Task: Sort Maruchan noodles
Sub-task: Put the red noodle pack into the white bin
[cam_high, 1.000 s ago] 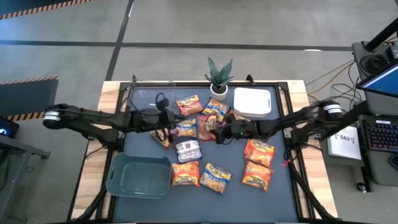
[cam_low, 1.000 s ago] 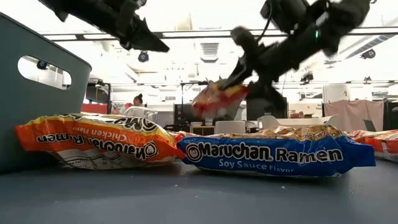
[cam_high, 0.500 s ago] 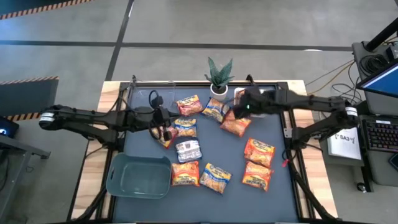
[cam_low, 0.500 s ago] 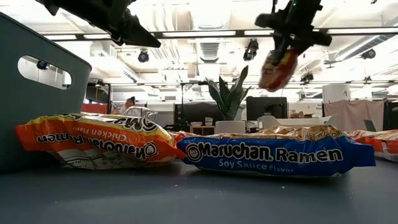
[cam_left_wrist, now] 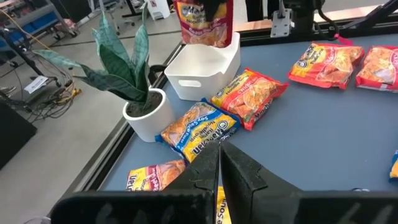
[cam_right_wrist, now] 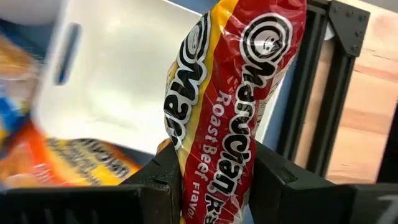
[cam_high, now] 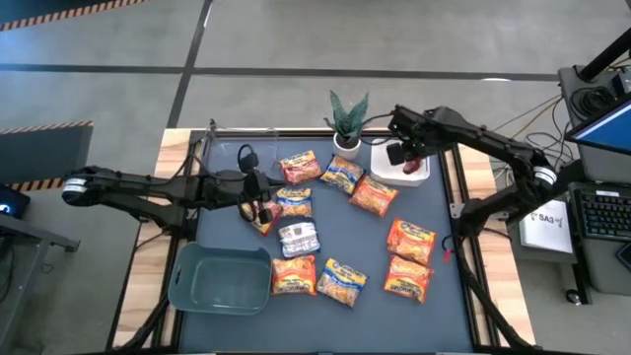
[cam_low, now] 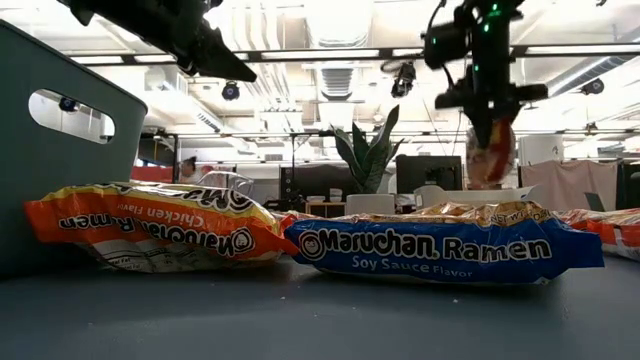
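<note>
My right gripper [cam_high: 408, 156] is shut on a red Maruchan Roast Beef packet [cam_right_wrist: 239, 93] above the white bin [cam_high: 399, 168] at the table's far right. The same packet [cam_low: 490, 150] hangs upright in the low view. My left gripper [cam_high: 261, 205] is shut and empty. It hovers over the left of the packet cluster, its fingers [cam_left_wrist: 219, 158] closed together. Several orange, red and blue-yellow packets [cam_high: 340, 279] lie flat on the mat, with a silvery one [cam_high: 298, 238] among them. My right gripper pinches the red packet between its two fingers at the packet's upper end [cam_right_wrist: 214, 177], one finger [cam_right_wrist: 163, 171] on each flat face. The fingers come from above, pointing down. The packet hangs upright below them, lifted clear over the white bin.
A teal bin [cam_high: 219, 281] stands at the near left of the mat. A small potted plant [cam_high: 347, 123] sits at the far edge beside the white bin. Black frame rails [cam_high: 458, 187] border the mat. Bare mat shows along the near edge.
My right gripper has carried the red packet from above the middle of the table up and toward the far right, over the white bin. The packet, slanted before, now hangs upright. The left arm has kept still.
</note>
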Controlling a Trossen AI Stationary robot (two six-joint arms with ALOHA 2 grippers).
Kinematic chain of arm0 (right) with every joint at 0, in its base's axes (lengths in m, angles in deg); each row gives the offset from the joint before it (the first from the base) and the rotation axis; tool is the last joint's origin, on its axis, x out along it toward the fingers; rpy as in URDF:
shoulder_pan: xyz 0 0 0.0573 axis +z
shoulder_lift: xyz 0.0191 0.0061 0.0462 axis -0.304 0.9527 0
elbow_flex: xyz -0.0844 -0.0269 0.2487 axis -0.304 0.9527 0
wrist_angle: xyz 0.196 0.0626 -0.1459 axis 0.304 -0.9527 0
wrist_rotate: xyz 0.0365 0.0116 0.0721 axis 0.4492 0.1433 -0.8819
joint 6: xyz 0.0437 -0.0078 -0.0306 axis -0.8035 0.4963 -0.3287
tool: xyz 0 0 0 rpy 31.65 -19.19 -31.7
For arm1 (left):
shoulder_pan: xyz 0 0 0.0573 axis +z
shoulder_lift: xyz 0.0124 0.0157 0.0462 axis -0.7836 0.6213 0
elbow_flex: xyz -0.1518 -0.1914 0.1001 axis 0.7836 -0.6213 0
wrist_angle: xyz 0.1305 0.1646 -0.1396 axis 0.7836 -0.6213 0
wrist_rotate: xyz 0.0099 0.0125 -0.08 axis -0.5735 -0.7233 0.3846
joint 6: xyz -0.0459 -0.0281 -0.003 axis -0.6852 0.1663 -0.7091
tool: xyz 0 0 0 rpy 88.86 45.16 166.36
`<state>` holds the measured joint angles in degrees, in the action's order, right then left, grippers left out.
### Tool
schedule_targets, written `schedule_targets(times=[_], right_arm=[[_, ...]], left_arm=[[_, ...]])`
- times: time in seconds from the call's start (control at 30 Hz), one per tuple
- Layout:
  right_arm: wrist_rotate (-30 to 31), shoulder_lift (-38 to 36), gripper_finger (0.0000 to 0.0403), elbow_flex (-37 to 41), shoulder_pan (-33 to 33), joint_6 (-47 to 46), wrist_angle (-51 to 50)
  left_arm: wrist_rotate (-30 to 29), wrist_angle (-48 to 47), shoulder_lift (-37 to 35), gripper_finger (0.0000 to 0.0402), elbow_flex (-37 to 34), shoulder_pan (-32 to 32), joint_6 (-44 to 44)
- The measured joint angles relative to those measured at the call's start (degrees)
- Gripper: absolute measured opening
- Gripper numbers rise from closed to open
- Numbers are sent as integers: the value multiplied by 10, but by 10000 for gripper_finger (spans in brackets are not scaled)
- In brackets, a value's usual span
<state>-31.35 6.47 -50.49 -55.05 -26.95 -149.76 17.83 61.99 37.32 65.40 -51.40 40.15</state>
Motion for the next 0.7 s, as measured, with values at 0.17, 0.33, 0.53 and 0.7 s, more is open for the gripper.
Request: schedule_targets(times=[0.17,0.33,0.53,0.7], right_arm=[[-10,19,113,31,-21,17,24],[-11,26,113,65,-23,17,76],[-9,28,114,104,-25,17,113],[35,29,117,123,-27,13,126]], left_arm=[[0,-5,0,0,0,0,0],[-1,-8,0,0,0,0,0],[-1,-7,0,0,0,0,0],[-1,-7,0,0,0,0,0]])
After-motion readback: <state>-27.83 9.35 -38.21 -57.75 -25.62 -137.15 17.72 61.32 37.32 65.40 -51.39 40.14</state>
